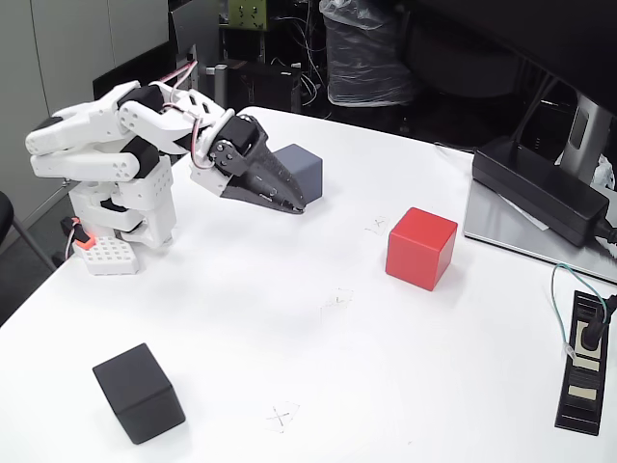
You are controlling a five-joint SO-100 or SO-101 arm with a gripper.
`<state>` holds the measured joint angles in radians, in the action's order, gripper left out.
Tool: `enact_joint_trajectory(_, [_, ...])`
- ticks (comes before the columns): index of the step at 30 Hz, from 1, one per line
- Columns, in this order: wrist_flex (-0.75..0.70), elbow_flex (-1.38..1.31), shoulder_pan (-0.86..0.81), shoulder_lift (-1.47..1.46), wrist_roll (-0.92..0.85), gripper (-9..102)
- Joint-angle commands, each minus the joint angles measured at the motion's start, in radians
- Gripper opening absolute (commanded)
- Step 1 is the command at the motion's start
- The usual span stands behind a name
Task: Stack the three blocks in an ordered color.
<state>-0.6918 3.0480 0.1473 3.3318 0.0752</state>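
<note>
Fixed view, white surface (pixel 289 367), black block (pixel 139 393) near-left of red block, arm's jaws (pixel 297 205) clenched, empty, just before blue-grey block (pixel 300 170), far-left of red block, red block (pixel 420 248) centre-right, apart, black power brick (pixel 540 188) behind-right of it.

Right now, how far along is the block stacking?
Nothing is stacked yet: the red block, grey block and black block all sit apart on the table. In hand: nothing; the claw sits in front of the grey block, seemingly heading for it, and whether it touches is unclear. Left: every pick and both placements.
</note>
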Motion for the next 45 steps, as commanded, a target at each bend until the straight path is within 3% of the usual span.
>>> enact_joint_trajectory(1, [0.009, -0.117, 0.008, 0.003, -0.051, -1])
enact_joint_trajectory(8, [-0.098, -0.325, 0.032, 0.002, -0.298, -1])
enact_joint_trajectory(15, [-0.341, -0.511, 0.293, -0.014, -0.5, -1])
enact_joint_trajectory(21, [-0.506, -0.678, 0.428, -0.164, -0.543, 0])
enact_joint_trajectory(33, [-0.696, -1.092, 0.456, -0.733, -0.555, 14])
enact_joint_trajectory(40, [-0.881, -1.252, 0.472, -1.042, -0.693, 21])
enact_joint_trajectory(45, [-0.891, -1.264, 0.477, -1.149, -0.75, 32])
